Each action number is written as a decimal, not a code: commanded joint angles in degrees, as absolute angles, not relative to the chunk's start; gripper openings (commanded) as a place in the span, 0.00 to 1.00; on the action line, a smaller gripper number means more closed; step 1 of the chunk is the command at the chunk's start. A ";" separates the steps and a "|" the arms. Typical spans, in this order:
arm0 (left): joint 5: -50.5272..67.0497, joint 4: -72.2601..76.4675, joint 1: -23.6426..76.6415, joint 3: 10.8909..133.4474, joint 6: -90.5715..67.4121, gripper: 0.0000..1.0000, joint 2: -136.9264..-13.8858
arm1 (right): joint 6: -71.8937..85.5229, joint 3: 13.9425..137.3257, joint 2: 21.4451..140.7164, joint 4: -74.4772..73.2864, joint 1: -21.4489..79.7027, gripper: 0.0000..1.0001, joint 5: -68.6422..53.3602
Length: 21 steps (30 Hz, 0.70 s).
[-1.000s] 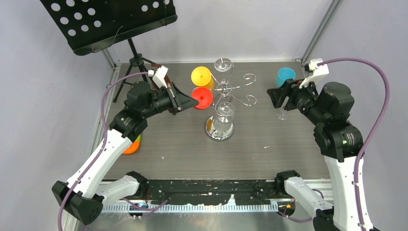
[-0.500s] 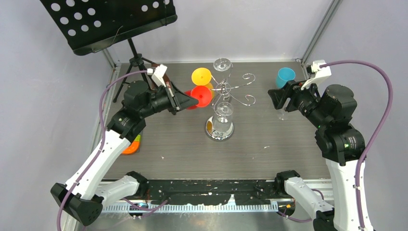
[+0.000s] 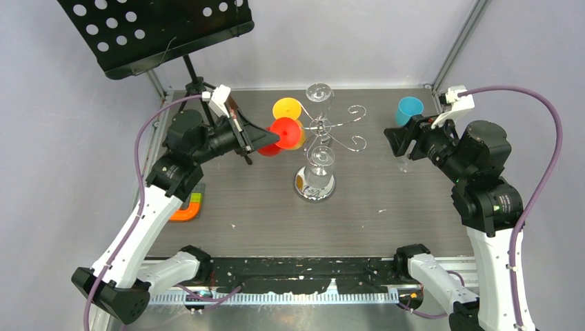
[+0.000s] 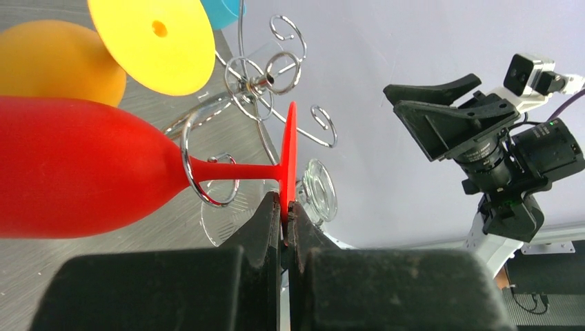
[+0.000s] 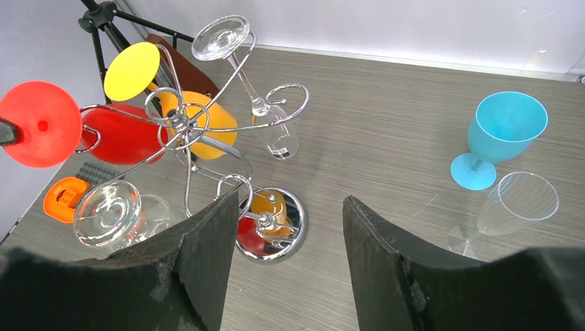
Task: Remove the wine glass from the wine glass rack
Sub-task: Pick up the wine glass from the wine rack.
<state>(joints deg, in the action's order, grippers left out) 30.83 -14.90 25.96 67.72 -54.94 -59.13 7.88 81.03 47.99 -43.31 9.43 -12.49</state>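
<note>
L gripper (image 4: 284, 219) clamped on foot disc of red wine glass (image 4: 83, 169) — rim pinched betw. pads. Bowl off to left of jaws, stem threaded thru a scroll loop of wine glass rack (image 4: 256, 77) just past fingertips. Further out, yellow glass (image 4: 152, 41). R gripper (image 5: 290, 207) spread wide, holding nothing — rack base straight ahead.
</note>
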 commanded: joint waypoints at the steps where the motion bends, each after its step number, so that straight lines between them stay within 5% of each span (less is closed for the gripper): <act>1: 31.89 -12.87 24.31 71.23 -56.46 0.00 -59.54 | 7.91 81.41 48.14 -40.44 9.75 0.63 -12.30; 21: 37.24 -14.10 23.47 75.87 -60.83 0.00 -66.33 | 7.82 80.23 47.51 -39.84 9.75 0.63 -12.23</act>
<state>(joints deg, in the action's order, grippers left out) 33.56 -15.35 23.81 72.34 -60.14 -65.47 7.88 80.64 47.99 -43.20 9.43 -12.49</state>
